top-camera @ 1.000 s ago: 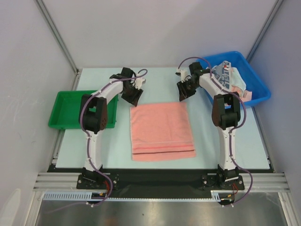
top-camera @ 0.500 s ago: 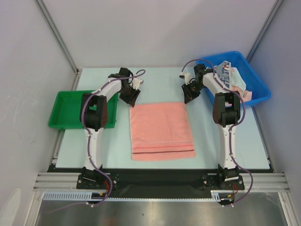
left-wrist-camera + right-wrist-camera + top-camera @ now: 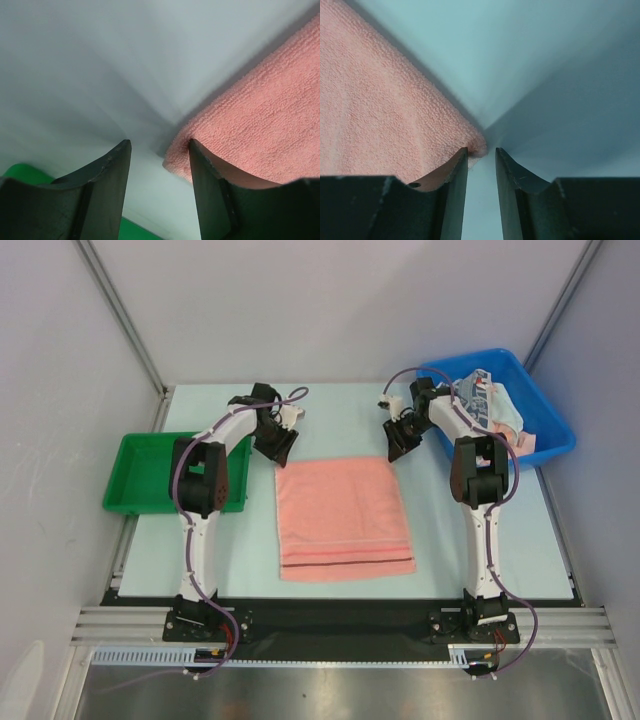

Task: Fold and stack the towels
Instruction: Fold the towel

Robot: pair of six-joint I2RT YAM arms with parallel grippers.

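A salmon-pink towel (image 3: pixel 343 518) lies flat in the middle of the table, with a dark stripe near its front edge. My left gripper (image 3: pixel 277 448) is low at its far left corner. In the left wrist view the gripper (image 3: pixel 159 145) is open, and the towel (image 3: pixel 260 100) corner sits just inside the right finger. My right gripper (image 3: pixel 397 445) is low at the far right corner. In the right wrist view that gripper (image 3: pixel 481 150) is open by a narrow gap, and the towel (image 3: pixel 385 100) corner touches the left fingertip. More towels, a navy-and-white patterned one (image 3: pixel 478 390) and a white one (image 3: pixel 505 420), lie in the bin.
A blue bin (image 3: pixel 545 410) stands at the far right, close behind the right arm. A green tray (image 3: pixel 140 475) sits at the left edge, beside the left arm. The light blue table (image 3: pixel 340 420) ends at grey walls behind.
Both grippers have shifted only slightly at the pink towel's far corners; the right one moved a little lower. The towel has not moved.
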